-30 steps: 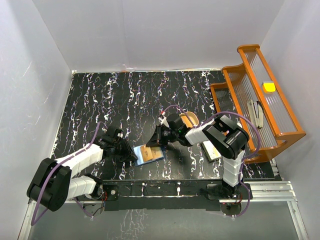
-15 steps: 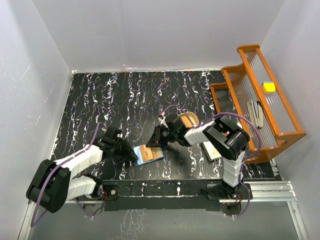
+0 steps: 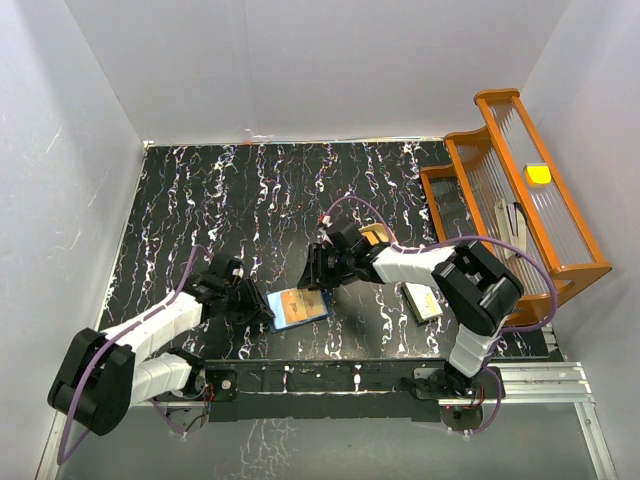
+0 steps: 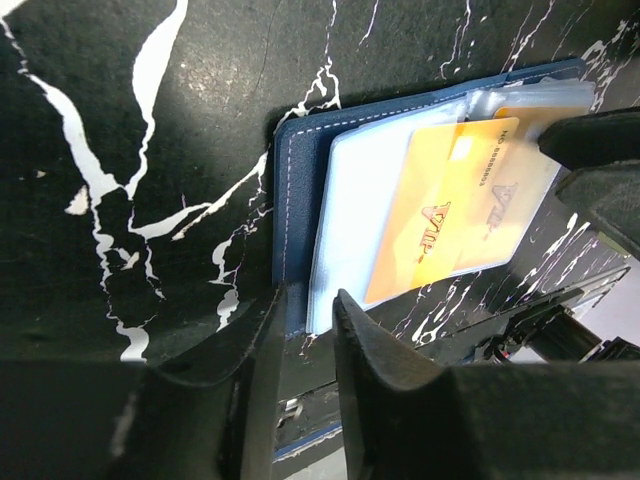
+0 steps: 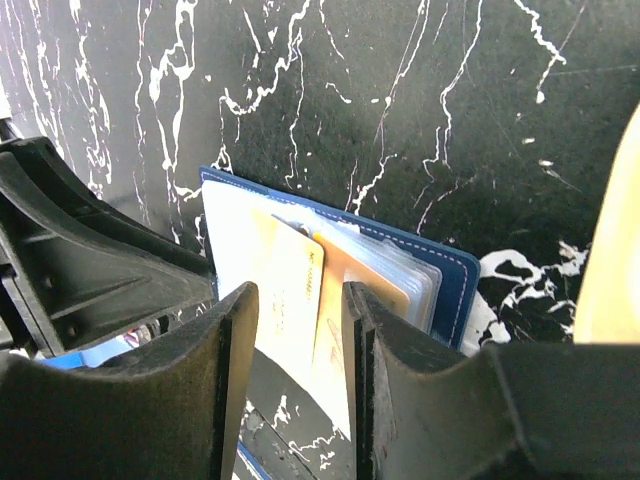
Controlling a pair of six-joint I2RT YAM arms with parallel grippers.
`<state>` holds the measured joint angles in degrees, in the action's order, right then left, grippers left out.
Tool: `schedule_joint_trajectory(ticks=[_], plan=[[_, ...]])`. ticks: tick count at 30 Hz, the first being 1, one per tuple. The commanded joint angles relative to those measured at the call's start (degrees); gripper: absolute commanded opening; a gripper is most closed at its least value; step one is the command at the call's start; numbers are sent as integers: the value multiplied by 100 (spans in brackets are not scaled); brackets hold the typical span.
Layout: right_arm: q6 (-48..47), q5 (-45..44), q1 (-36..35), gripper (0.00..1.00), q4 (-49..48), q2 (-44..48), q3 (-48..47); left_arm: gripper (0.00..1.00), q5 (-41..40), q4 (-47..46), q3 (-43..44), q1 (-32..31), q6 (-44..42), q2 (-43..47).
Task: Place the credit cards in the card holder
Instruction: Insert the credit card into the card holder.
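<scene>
1. On the black marbled table (image 3: 200,200), near its front edge, the card holder (image 3: 299,307) is laid open, with an orange credit card (image 4: 450,210) tucked partly inside.
2. Astride the holder's edge, the left gripper (image 4: 307,297) is set slightly apart.
3. Above the card, the right gripper (image 5: 298,292) is parted; nothing is gripped.

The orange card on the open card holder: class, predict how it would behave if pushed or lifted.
Probably stiff: the orange card lies flat with straight edges. Likely slippery: it rests on glossy clear sleeves in the card holder, so a push may slide it. Thin and flat, so probably hard to pinch.
</scene>
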<state>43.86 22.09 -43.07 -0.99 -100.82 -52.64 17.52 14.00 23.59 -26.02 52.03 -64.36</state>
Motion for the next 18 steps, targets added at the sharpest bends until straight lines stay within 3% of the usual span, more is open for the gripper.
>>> schedule_joint_trajectory(ticks=[1, 10, 18], plan=[[-244, -200, -25, 38, 355, 349, -236, 26, -142, 341, 162, -21, -5, 325], [-18, -583, -413, 41, 387, 341, -187, 37, -194, 81, 85, -25, -48, 284], [76, -603, -594, 41, 250, 141, -224, 41, -72, -162, -43, -26, -122, 250]])
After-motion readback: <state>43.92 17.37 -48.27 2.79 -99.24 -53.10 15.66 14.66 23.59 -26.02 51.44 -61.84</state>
